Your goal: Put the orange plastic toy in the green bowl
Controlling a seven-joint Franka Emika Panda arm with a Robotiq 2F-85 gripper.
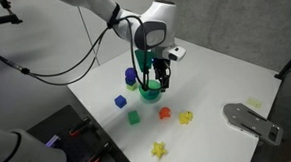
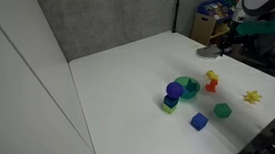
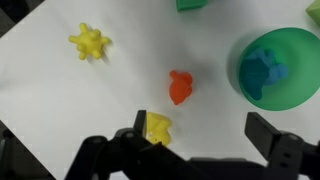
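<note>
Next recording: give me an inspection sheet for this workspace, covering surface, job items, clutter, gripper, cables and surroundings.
Surface: white table, nothing spilled.
Job's things: orange toy lies on the table beside the green bowl, not in it; the bowl holds a blue piece.
Clutter: yellow star, yellow piece, blue cube, green cube.
Grippers: gripper open, empty, above the table.
Cables: black cables beside the arm.
Surroundings: grey wall, cardboard box, metal plate.
</note>
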